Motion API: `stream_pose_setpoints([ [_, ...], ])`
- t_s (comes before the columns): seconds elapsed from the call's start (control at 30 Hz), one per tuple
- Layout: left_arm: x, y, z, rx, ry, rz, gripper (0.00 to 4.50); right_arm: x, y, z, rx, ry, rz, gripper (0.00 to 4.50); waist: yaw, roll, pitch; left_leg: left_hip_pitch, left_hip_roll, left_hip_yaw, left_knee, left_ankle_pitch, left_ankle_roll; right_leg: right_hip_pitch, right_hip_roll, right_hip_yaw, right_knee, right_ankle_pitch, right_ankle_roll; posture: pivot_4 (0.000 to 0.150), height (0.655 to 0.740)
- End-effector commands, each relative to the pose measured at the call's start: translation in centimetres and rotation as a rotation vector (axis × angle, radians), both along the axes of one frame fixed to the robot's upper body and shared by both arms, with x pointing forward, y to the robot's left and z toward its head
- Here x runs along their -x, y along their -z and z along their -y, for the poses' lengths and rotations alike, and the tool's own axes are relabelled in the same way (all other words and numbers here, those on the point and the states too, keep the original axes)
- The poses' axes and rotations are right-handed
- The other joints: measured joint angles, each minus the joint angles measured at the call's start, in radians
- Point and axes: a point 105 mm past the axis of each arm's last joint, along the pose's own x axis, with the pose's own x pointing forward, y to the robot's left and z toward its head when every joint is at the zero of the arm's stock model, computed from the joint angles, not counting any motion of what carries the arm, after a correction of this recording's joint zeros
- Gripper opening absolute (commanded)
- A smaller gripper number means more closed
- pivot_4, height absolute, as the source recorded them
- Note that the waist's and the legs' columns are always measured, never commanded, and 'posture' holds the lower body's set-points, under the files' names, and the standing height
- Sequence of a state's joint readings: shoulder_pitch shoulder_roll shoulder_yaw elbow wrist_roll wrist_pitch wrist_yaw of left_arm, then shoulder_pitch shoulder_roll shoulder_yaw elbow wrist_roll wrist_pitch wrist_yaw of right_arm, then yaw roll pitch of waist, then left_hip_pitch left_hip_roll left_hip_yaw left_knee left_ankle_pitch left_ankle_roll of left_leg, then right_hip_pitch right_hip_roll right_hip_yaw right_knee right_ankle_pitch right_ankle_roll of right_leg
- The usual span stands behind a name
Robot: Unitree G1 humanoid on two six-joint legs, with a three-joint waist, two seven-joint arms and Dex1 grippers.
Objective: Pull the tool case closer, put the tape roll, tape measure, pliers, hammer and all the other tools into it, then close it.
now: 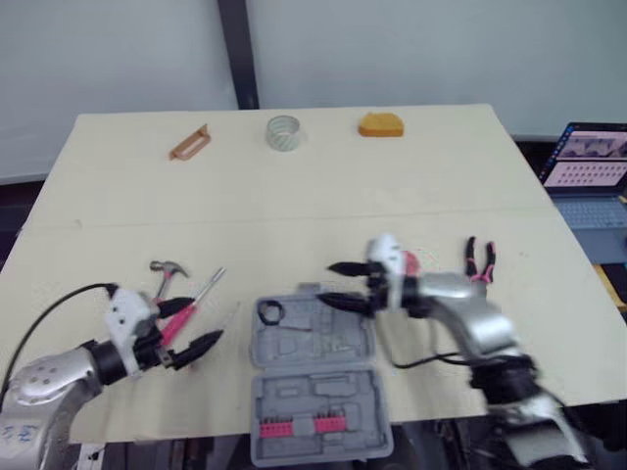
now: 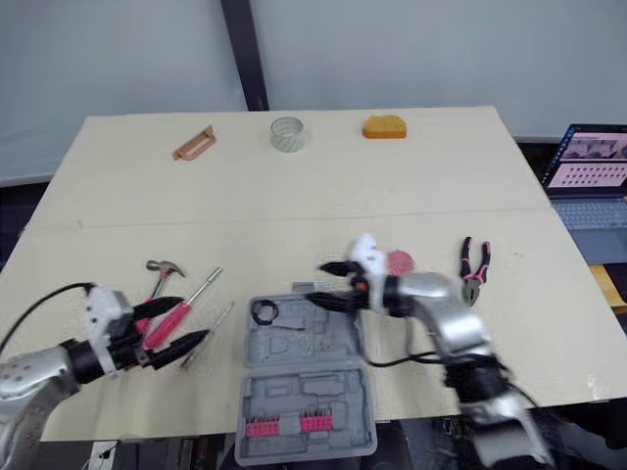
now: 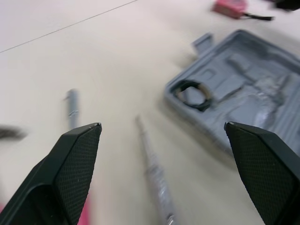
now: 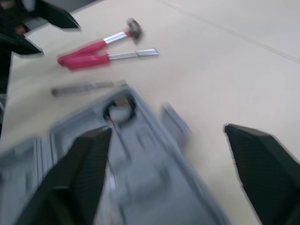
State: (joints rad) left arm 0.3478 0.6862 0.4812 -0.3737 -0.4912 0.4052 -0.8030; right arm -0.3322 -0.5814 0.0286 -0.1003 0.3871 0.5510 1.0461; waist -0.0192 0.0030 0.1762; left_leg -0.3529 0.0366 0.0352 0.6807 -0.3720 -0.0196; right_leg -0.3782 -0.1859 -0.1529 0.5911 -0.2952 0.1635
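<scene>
The grey tool case (image 1: 313, 382) lies open at the table's near edge, with a black tape roll (image 1: 270, 312) in its far half. My right gripper (image 1: 325, 282) hovers open over the case's far edge, and the red tape measure (image 1: 409, 262) lies just behind its wrist. Pink-handled pliers (image 1: 479, 259) lie further right. Left of the case are the hammer (image 1: 167, 274), a pink-handled screwdriver (image 1: 196, 304) and a thin grey tool (image 3: 154, 173). My left gripper (image 1: 201, 323) is open over the screwdriver's handle, holding nothing.
At the table's far side sit a brown bracket-like piece (image 1: 189, 143), a clear tape roll (image 1: 283, 132) and an orange sponge (image 1: 381, 124). A laptop (image 1: 588, 166) stands off the table's right edge. A black cable trails from each arm.
</scene>
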Motion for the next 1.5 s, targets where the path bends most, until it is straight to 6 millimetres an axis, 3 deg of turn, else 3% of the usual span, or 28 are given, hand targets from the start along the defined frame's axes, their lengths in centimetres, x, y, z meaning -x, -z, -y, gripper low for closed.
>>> stream_pose_setpoints([
  [0.03,1.4,-1.1,-3.5,-0.024,-0.108,0.012,4.5,1.3,-2.3,3.7,-0.017,0.032,0.013,4.47,-0.007,0.0,0.0,0.0,0.0,0.0,0.0,0.0,0.0,0.0,0.0,0.0,0.0,0.0,0.0,0.15,0.74],
  [0.13,2.8,-1.5,-7.0,-0.048,-0.223,-0.003,4.5,2.1,-1.9,8.9,0.044,0.157,-0.03,4.47,-0.005,0.0,0.0,0.001,0.001,0.001,0.0,0.0,0.0,0.0,0.0,0.0,0.0,0.0,0.0,0.15,0.74],
  [0.27,4.1,-1.2,-10.3,-0.083,-0.309,-0.031,4.5,3.0,-1.0,13.9,0.085,0.302,-0.079,4.47,-0.004,-0.001,0.0,0.001,0.001,0.002,0.001,-0.001,0.001,0.0,0.0,0.001,-0.001,0.0,0.0,0.15,0.74],
  [0.5,4.6,-0.6,-13.2,-0.114,-0.382,-0.049,4.5,4.2,1.5,20.2,0.159,0.501,-0.137,4.47,0.002,-0.001,0.0,0.001,0.001,0.002,0.001,-0.001,0.001,0.0,0.0,0.001,0.0,0.0,-0.001,0.15,0.74],
  [0.67,5.1,0.3,-14.4,-0.128,-0.412,-0.073,4.5,4.4,2.0,21.9,0.188,0.553,-0.13,4.47,-0.005,-0.001,0.0,0.001,0.001,0.003,0.001,-0.001,0.001,0.0,0.0,0.001,0.0,0.0,-0.001,0.15,0.74],
  [0.8,5.2,0.5,-14.6,-0.132,-0.414,-0.075,4.5,4.4,2.4,22.2,0.211,0.554,-0.129,4.47,-0.008,-0.001,0.0,0.001,0.001,0.003,0.001,-0.001,0.001,0.0,0.0,0.001,0.0,0.0,-0.001,0.15,0.74],
  [1.17,5.4,0.8,-13.4,-0.133,-0.361,-0.079,4.5,2.9,1.6,20.3,0.181,0.518,-0.096,4.47,-0.005,-0.001,0.0,0.001,0.001,0.003,0.001,-0.001,0.0,0.0,0.0,0.002,0.0,0.0,0.0,0.15,0.74],
  [1.3,4.3,0.5,-10.0,-0.147,-0.226,-0.065,4.5,2.4,1.0,18.1,0.158,0.462,-0.084,4.47,-0.005,-0.001,0.0,0.001,0.001,0.003,0.001,-0.001,0.0,0.0,0.0,0.002,0.0,0.0,-0.001,0.15,0.74],
  [1.5,1.6,-0.2,-3.1,-0.115,0.012,-0.005,4.5,0.7,1.0,13.5,0.187,0.422,-0.048,4.47,-0.001,-0.001,0.0,0.002,0.001,0.003,0.002,-0.001,0.0,0.001,0.0,0.002,0.001,0.0,-0.001,0.15,0.74],
])
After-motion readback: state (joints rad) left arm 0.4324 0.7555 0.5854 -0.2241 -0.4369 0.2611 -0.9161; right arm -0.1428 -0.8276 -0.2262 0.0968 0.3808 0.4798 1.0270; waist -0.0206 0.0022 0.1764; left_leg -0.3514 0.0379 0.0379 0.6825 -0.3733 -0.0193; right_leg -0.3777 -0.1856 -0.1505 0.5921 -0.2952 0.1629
